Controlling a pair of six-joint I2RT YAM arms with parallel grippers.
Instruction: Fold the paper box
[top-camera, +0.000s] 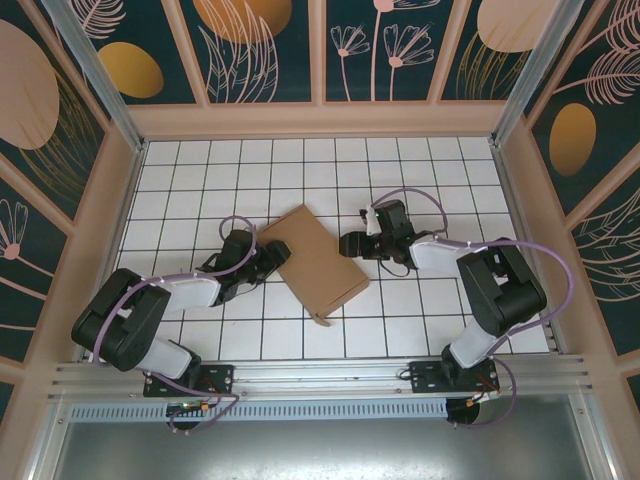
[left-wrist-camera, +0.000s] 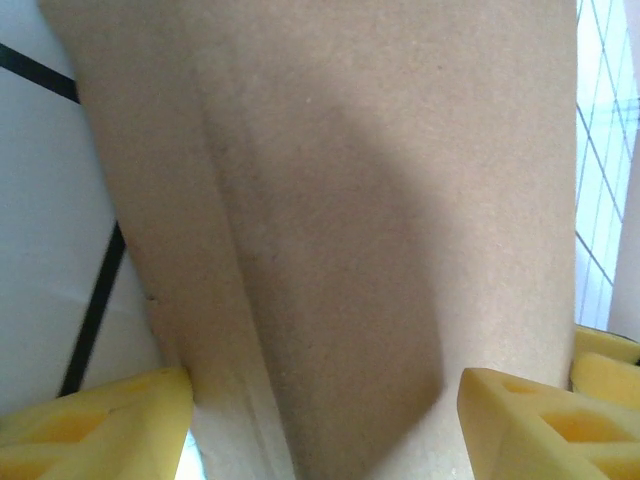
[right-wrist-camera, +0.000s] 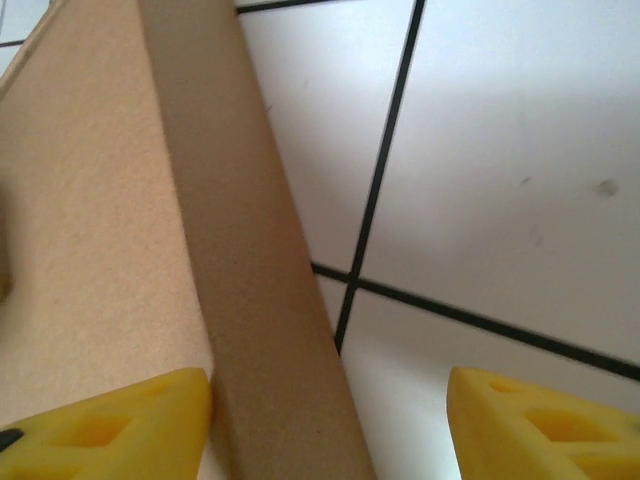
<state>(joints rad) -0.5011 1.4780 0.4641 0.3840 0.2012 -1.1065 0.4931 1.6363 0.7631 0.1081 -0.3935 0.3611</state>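
Brown, matte cardboard marks the middle of the white, black-gridded table (top-camera: 420, 170): the paper box (top-camera: 313, 262) lies flat and slantwise, a closed rectangle with crisp edges and a small tab jutting at its near corner. Against the box's left long edge sits the left hand (top-camera: 270, 262), its yellow foam fingers (left-wrist-camera: 100, 425) spread wide with grainy cardboard spanning the gap; whether they press it I cannot tell. At the box's right long edge, about midway along it, the right hand (top-camera: 346, 245) is fairly wide and holds nothing, one finger (right-wrist-camera: 110, 420) beside the box's narrow side wall, bare tile between. Beyond the box's far and right sides the tiles lie open.
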